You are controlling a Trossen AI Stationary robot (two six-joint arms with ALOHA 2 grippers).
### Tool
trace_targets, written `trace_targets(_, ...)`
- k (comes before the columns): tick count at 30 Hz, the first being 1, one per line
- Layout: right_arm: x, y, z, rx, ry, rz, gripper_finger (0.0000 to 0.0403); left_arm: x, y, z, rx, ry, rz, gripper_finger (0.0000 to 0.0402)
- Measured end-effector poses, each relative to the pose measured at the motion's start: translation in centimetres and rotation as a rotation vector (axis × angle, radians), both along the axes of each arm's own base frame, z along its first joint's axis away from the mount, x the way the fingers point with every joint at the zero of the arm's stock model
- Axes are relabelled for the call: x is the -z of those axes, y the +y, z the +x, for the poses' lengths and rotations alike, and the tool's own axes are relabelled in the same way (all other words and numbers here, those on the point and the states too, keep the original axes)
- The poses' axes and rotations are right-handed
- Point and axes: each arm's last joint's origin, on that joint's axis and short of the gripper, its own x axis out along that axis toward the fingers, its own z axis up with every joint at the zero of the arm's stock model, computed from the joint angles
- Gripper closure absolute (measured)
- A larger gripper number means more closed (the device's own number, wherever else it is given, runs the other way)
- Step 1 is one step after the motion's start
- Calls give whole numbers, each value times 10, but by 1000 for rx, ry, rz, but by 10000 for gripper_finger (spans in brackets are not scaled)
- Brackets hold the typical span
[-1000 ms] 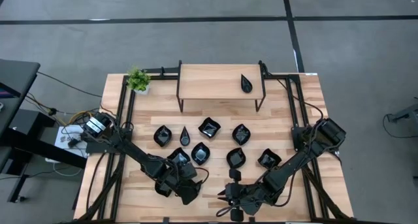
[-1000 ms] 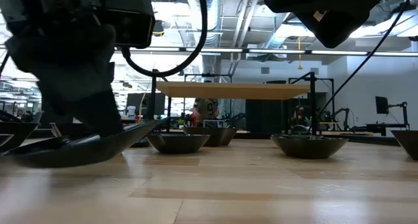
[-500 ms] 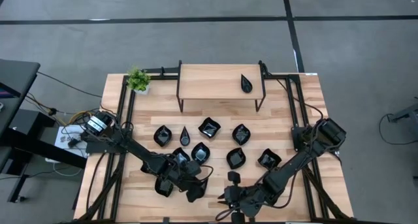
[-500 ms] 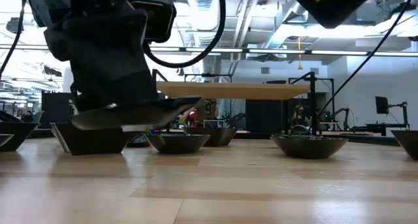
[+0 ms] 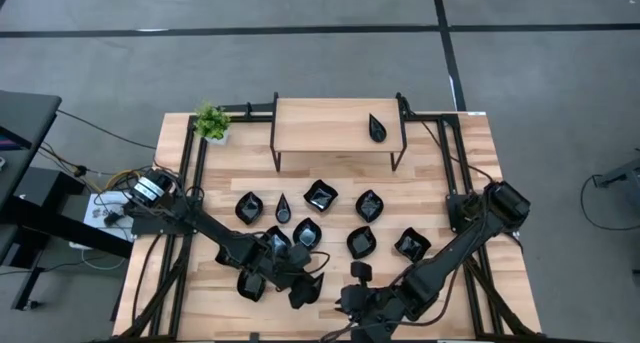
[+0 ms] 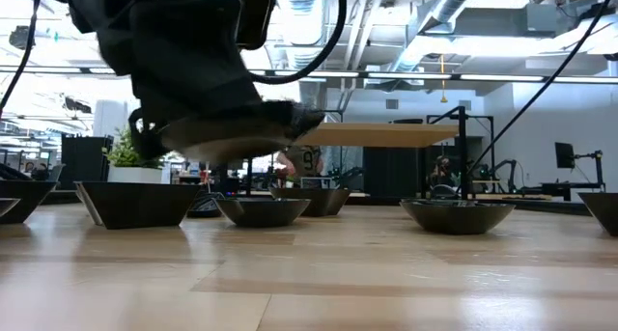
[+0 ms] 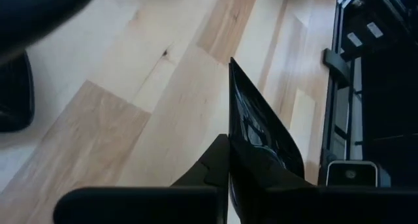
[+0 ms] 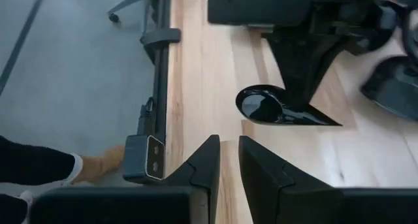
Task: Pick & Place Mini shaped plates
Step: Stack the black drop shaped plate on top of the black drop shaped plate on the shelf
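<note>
Lighting: bright, even, from ceiling strip lights (image 6: 502,77) seen in the low view. Shadows: soft and short on the counter (image 5: 440,168). Glare: pale sheen across the near counter boards, highlights inside a glossy teardrop plate (image 8: 271,108). Blur: lifted plate (image 6: 232,133) smeared by motion; near fingers (image 7: 215,178) out of focus. Distortion: none noticeable at edges.

Two dark jointed arms, black cables looping along them, blunt angular black fingers (image 8: 261,172)

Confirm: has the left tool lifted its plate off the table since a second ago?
Yes. The left tool has raised the teardrop plate clear of the tabletop, still lower than the shelf behind.
</note>
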Motion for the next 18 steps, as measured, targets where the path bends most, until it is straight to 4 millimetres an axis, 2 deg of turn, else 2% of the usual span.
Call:
trace_targets(4, -28, 1, -3, 64, 44, 50, 350, -11, 5, 4, -18, -34, -19, 391)
trace_targets(7, -50, 5, -6, 82, 29, 97, 350, -28, 10, 6, -9, -86, -15, 393)
trace_targets(13, -89, 12, -10, 91, -46, 220, 350, -77, 23, -3, 65, -245, 60, 392)
trace_targets(18, -106, 13, -13, 201, -129, 267, 361, -115, 38, -15, 68, -380, 158, 394)
